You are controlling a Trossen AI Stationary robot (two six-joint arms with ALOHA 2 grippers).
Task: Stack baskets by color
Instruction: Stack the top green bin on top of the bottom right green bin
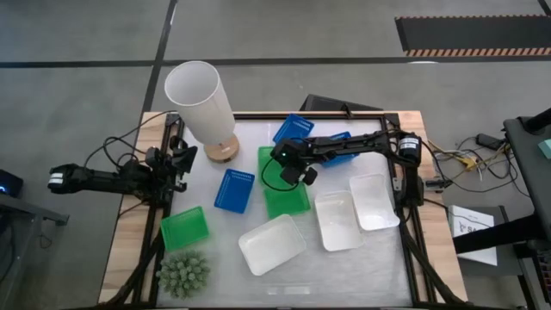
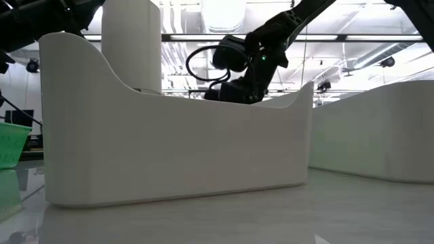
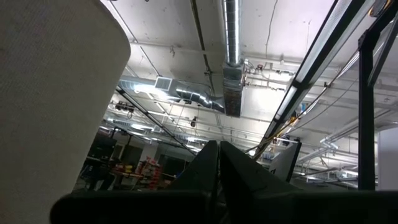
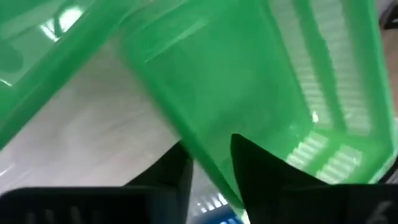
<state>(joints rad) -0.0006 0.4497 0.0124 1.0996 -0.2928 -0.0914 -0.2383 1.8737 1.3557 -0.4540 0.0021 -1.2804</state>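
Observation:
Two green baskets lie overlapped at the table's middle, and a third green basket sits at the near left. My right gripper reaches in over the overlapped pair, closing on one green basket's wall. One blue basket lies left of them, and two more blue ones lie at the far side, one partly under my right arm. Three white baskets rest on their bottoms at the near right. My left gripper waits shut at the left edge. My right gripper is about to pinch a green basket's side wall at its rim, one finger on either face of the wall. The fingers slant down from above, coming from the table's right. The basket looks tilted in the wrist view; I cannot tell whether it is clear of the other green basket.
A tall white cylinder lamp stands at the far left, close to my left arm. A spiky green plant sits at the near left corner. In the low view a white basket fills the foreground.

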